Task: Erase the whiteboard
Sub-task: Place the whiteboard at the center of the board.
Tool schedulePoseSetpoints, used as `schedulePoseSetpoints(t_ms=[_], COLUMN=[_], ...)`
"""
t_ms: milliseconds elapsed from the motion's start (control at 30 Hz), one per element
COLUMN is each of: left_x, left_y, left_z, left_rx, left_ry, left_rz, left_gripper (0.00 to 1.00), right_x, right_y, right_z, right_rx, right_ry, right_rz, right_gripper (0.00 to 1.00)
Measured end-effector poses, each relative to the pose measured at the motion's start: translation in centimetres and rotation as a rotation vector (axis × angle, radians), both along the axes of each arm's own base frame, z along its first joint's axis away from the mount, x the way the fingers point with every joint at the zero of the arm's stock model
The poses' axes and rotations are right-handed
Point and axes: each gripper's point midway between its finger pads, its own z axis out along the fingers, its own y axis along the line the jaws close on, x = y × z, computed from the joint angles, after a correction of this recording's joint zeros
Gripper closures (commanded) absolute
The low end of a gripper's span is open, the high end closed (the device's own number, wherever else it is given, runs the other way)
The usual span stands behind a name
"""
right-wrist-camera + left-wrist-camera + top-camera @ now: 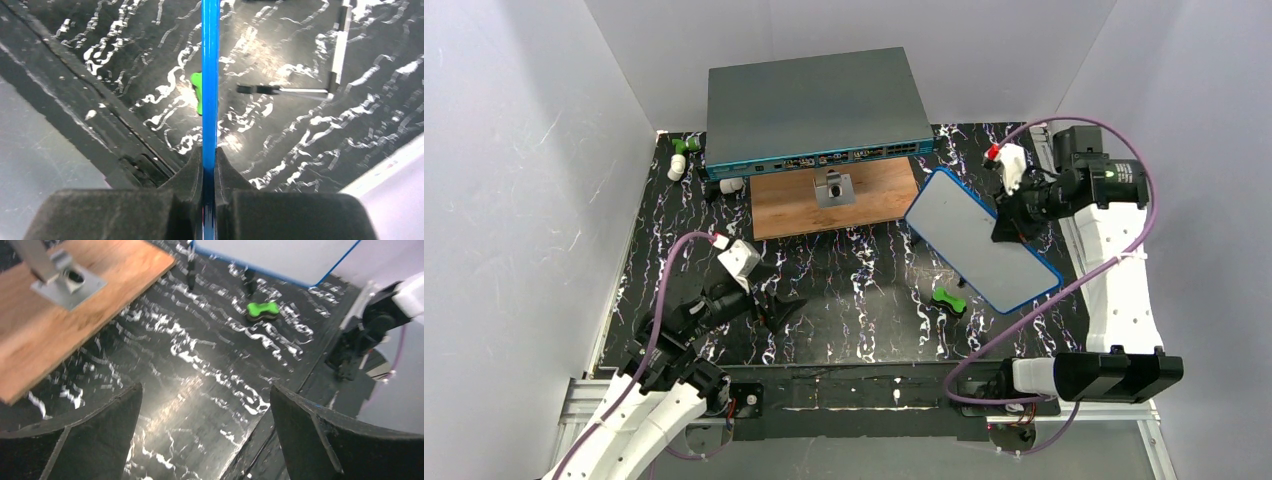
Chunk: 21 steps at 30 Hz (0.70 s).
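The whiteboard (974,245), blue-framed with no writing showing, is held tilted above the right side of the table. My right gripper (1007,222) is shut on its far edge. The right wrist view shows the blue frame (210,75) edge-on, clamped between the fingers of the right gripper (210,160). A green eraser (948,299) lies on the table below the board's near side; it also shows in the left wrist view (263,310) and, half hidden by the frame, in the right wrist view (196,92). My left gripper (769,305) is open and empty, raised at the near left, also seen in its wrist view (205,410).
A large grey-teal switch box (814,105) stands at the back on a brown wooden board (879,195) that carries a metal bracket (833,188). Small white and green parts (679,160) lie at the back left. A light metal stand with black tips is under the whiteboard.
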Motion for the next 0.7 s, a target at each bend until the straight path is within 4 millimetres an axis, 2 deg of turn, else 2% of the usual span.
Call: schedulePoseSetpoints(t_ms=[100, 200, 300, 567, 700], left_x=[0.2, 0.4, 0.5, 0.5, 0.5], left_y=[1.0, 1.6, 1.8, 2.0, 1.9], left_z=[-2.6, -4.0, -4.3, -4.5, -4.6], left_rx=[0.048, 0.084, 0.099, 0.113, 0.115], left_ry=[0.049, 0.077, 0.079, 0.079, 0.082], left_rz=[0.055, 0.087, 0.099, 0.100, 0.100], left_gripper=[0.02, 0.02, 0.02, 0.02, 0.02], right_x=[0.9, 1.9, 3.6, 6.8, 7.8], right_y=[-1.6, -2.2, -2.5, -3.1, -3.1], right_z=[0.8, 1.1, 0.5, -3.2, -3.7], right_rx=[-0.055, -0.093, -0.113, -0.154, -0.154], right_ry=[-0.032, -0.032, 0.002, 0.114, 0.117], right_rz=[-0.030, -0.020, -0.013, -0.005, -0.005], right_gripper=[0.99, 0.99, 0.99, 0.99, 0.99])
